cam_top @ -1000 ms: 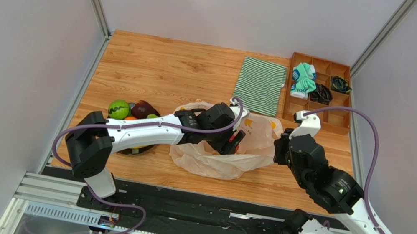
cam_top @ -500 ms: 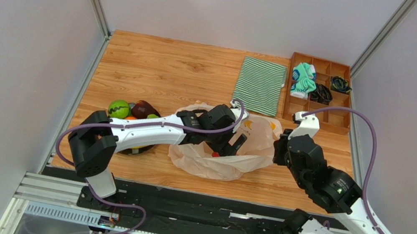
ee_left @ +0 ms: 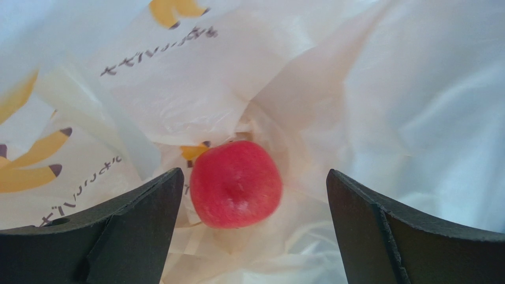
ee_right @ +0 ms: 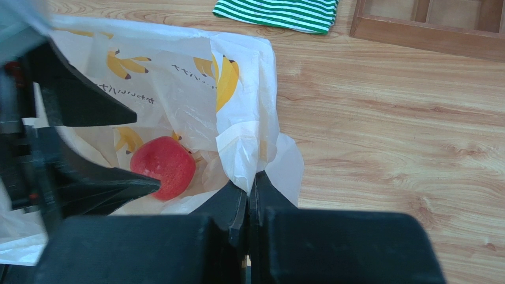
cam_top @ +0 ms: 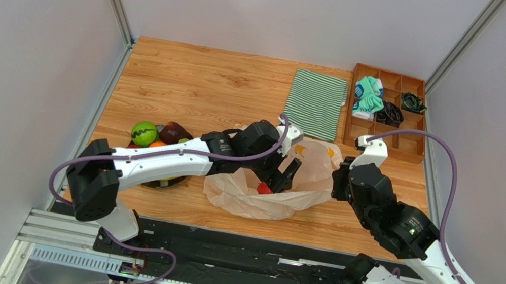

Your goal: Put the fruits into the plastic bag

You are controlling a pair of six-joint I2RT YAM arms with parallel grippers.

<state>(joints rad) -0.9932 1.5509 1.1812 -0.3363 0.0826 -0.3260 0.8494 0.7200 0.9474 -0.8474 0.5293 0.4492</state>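
The plastic bag [cam_top: 310, 167] with banana prints lies open at the table's middle. A red apple [cam_top: 264, 188] lies inside it, also in the left wrist view [ee_left: 236, 183] and the right wrist view [ee_right: 163, 166]. My left gripper [cam_top: 281, 174] is open inside the bag's mouth, just above the apple and apart from it [ee_left: 252, 195]. My right gripper [cam_top: 339, 181] is shut on the bag's right edge [ee_right: 246, 151] and holds it up. The other fruits sit at the left: a green round fruit [cam_top: 144, 131] and a dark reddish one [cam_top: 174, 132].
A black bowl [cam_top: 168, 180] under my left arm holds the remaining fruits. A green-and-white striped cloth [cam_top: 314, 104] lies behind the bag. A wooden divided tray [cam_top: 386, 110] with small items stands at the back right.
My left gripper has opened and let go of the red apple, which now lies in the bag. The left arm has drawn back a little. The right gripper has not moved.
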